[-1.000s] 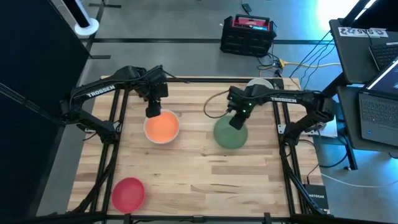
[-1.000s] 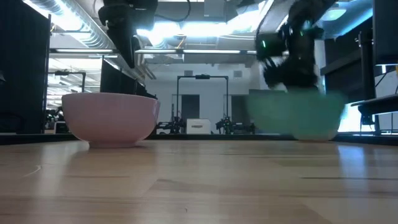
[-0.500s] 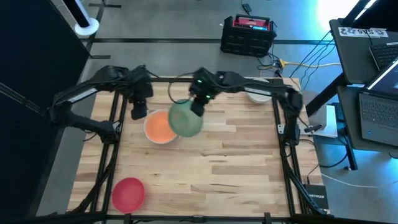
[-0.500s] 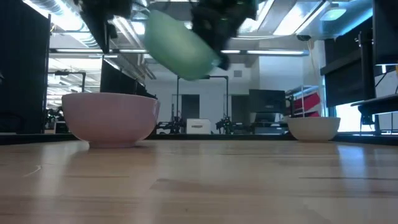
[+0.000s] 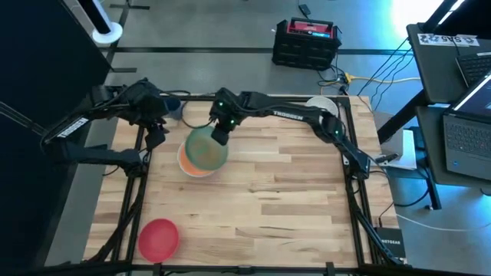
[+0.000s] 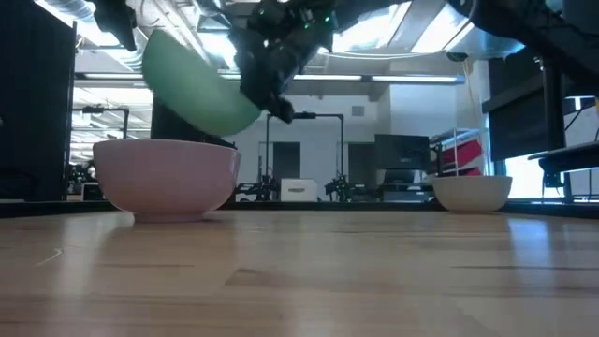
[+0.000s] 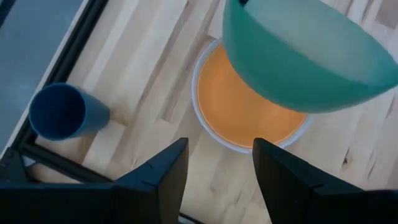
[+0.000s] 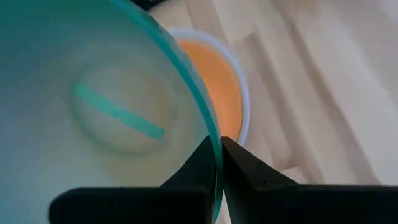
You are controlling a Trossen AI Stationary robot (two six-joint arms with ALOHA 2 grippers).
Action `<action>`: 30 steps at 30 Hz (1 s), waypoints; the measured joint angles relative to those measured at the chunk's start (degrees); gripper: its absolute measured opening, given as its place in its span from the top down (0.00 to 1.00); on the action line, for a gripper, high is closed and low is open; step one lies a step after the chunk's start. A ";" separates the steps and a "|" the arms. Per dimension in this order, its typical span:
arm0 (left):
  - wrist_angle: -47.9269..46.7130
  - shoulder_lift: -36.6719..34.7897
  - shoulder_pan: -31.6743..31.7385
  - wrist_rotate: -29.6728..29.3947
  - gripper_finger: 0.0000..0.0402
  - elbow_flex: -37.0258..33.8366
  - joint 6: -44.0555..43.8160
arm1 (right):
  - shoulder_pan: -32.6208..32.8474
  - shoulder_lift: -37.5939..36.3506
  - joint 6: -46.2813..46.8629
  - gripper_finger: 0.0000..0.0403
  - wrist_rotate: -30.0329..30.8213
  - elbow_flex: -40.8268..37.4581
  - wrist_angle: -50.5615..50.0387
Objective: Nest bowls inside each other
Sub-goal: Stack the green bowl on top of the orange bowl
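1. Four bowls on my screens right now, and the green bowl (image 5: 205,148) is the one up in the air, tilted, directly over the orange bowl (image 5: 192,162) at the far-left part of the bench (image 5: 291,199).
2. My right pincer (image 5: 219,136) is clamped on the green bowl's rim; in the right wrist view the two fingers pinch that thin rim between them, the bowl's pale inside (image 8: 93,112) on one side.
3. From the low view the green bowl (image 6: 197,84) hangs clear above the bench, so it is not nested yet.
4. My left pincer (image 5: 156,136) sits just beside the pair, off toward the bench's left edge, fingers apart and holding nothing; its wrist view looks down past both open fingers onto the orange bowl (image 7: 239,112) with the green bowl (image 7: 305,56) overlapping it.
5. That same view shows a blue cup (image 7: 62,113) standing upright at the bench edge, near the orange bowl.
6. Red-pink bowl (image 5: 158,238) rests alone at the near-left corner, well apart.
7. White bowl (image 5: 321,106) stands at the far-right corner, partly under my right arm.
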 joint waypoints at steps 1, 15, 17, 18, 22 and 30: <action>0.10 0.00 0.00 0.00 0.59 0.00 0.00 | 0.05 0.49 0.39 1.00 -0.26 -0.02 -0.22; 0.39 0.04 0.00 -0.15 0.59 0.00 -0.31 | 0.63 2.61 2.27 0.95 -2.26 -0.02 1.81; 0.40 0.05 0.00 -0.19 0.59 0.00 -0.42 | 0.63 2.70 2.58 0.94 -2.72 -0.02 2.14; 0.40 0.05 0.00 -0.21 0.59 0.00 -0.47 | 0.62 2.74 2.74 0.94 -2.95 -0.02 2.30; 0.41 0.07 0.00 -0.29 0.59 0.00 -0.65 | 0.67 2.89 3.37 0.89 -4.27 -0.02 2.96; 0.70 0.09 0.00 -0.45 0.59 0.00 -0.48 | 1.49 4.87 5.14 0.59 -9.97 -0.03 4.02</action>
